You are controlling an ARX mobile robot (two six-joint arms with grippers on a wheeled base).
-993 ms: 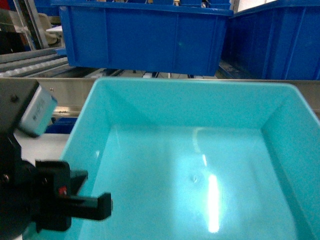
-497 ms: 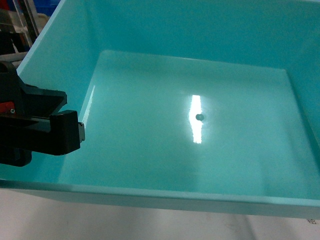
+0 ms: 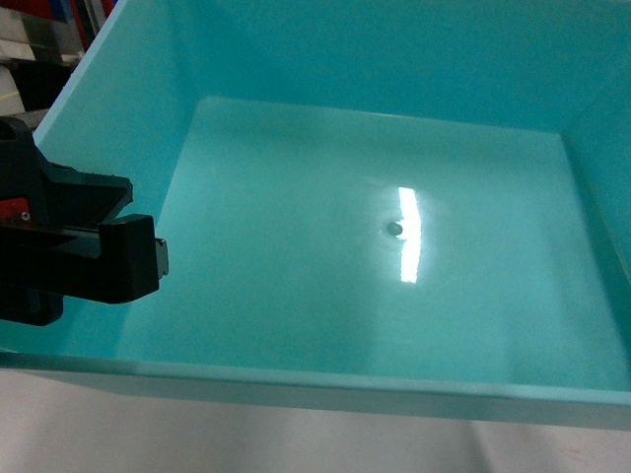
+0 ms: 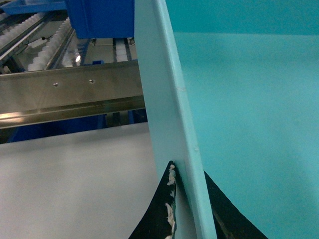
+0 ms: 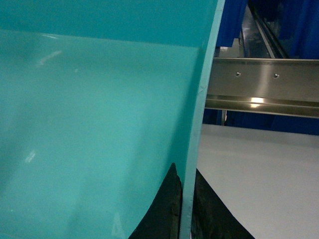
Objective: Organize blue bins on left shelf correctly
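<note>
I see the turquoise bin [image 3: 296, 256] filling the head view, tipped so its smooth open inside faces the camera, a bright glare streak beside a small dimple on its floor. Its thin rimmed side walls run upright through both wrist views. Behind it, the left shelf [image 4: 70, 92] shows a steel bar, white rollers, and a dark blue bin [image 4: 102, 17].
</note>
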